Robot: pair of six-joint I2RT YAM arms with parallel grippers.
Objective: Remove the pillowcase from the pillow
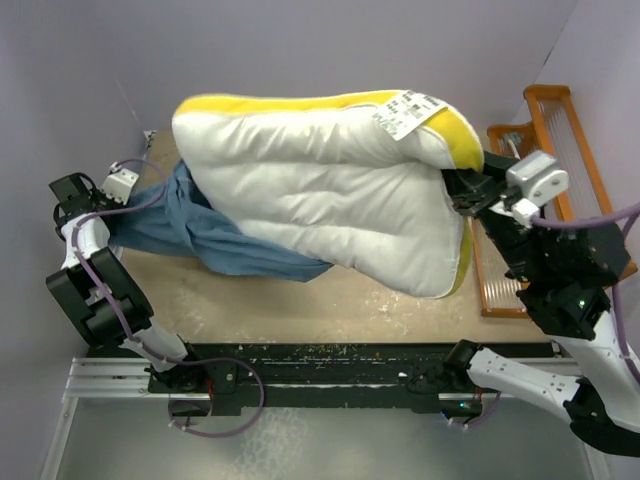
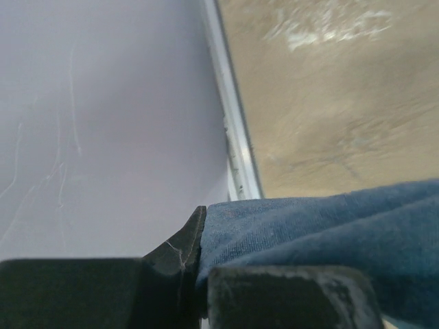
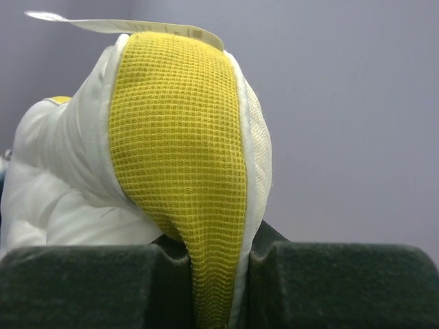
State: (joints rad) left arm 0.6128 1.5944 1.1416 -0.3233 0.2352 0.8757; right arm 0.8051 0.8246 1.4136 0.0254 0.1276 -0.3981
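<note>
The cream quilted pillow [image 1: 330,190] with its yellow side band hangs tilted above the table, almost wholly bare. The slate-blue pillowcase [image 1: 200,235] is bunched at its lower left, still tucked under that end. My left gripper [image 1: 110,200] is shut on the pillowcase's edge [image 2: 309,226] at the far left, next to the wall. My right gripper [image 1: 462,190] is shut on the pillow's right end, pinching the yellow mesh band [image 3: 185,157] between its pads. A white label [image 1: 408,110] sticks up from the pillow's top right corner.
An orange wooden rack [image 1: 555,130] stands at the right, behind my right arm. Purple walls close in the left [image 2: 103,123] and the back. The tan tabletop [image 1: 330,305] shows in front of the pillow. A black rail [image 1: 330,365] runs along the near edge.
</note>
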